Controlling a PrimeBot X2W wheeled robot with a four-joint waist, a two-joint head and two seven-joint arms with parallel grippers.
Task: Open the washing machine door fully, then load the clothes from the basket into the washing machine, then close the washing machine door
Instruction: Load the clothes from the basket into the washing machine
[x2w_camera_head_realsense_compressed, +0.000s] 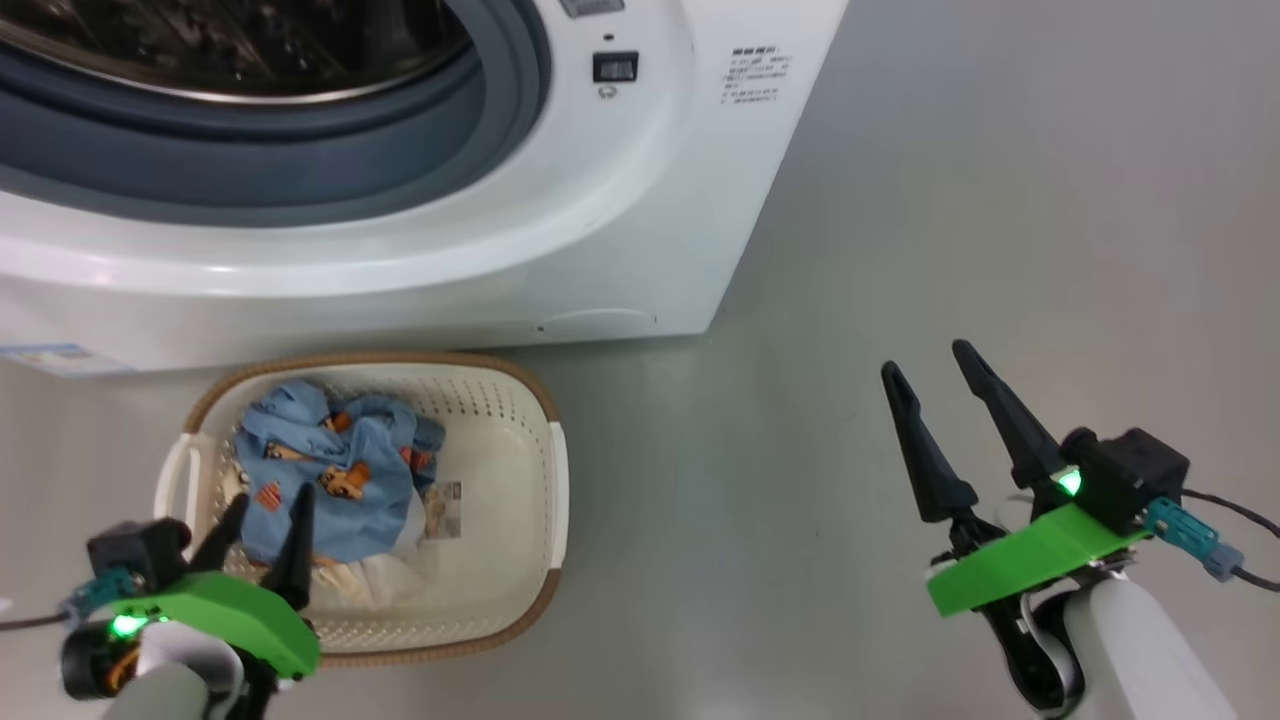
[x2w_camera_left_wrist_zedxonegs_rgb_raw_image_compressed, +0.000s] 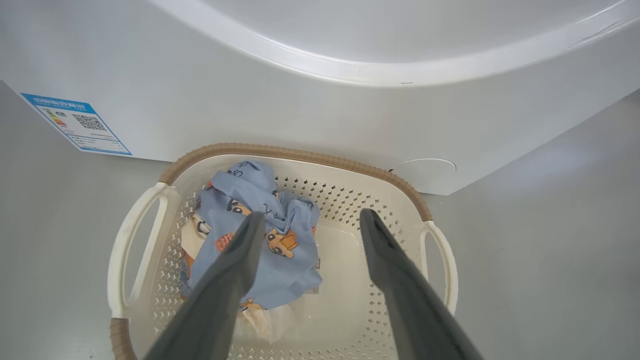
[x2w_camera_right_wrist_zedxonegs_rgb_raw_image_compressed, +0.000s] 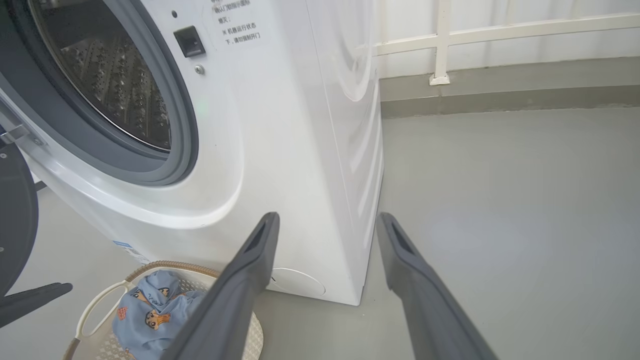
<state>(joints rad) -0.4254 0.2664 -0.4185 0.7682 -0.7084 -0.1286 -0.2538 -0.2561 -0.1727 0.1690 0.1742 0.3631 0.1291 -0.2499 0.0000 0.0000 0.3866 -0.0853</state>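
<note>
Left gripper (x2w_camera_head_realsense_compressed: 272, 497), fingers spread and empty, hovers over the basket (x2w_camera_head_realsense_compressed: 548, 470) on the floor before the open washing machine (x2w_camera_head_realsense_compressed: 620, 200), the clothes (x2w_camera_head_realsense_compressed: 330, 470), a crumpled light-blue cartoon-print bundle on cream fabric, just ahead beneath its fingertips; right gripper (x2w_camera_head_realsense_compressed: 926, 360), likewise spread and empty, is well apart.

A smooth grey floor (x2w_camera_head_realsense_compressed: 1000, 200) with a dull sheen spreads wide to the right. At its far edge runs a low grey kerb (x2w_camera_right_wrist_zedxonegs_rgb_raw_image_compressed: 500, 80), with a darker band along its foot. On the kerb stands a white railing (x2w_camera_right_wrist_zedxonegs_rgb_raw_image_compressed: 500, 34), its upright post (x2w_camera_right_wrist_zedxonegs_rgb_raw_image_compressed: 440, 40) footed on a small plate.
</note>
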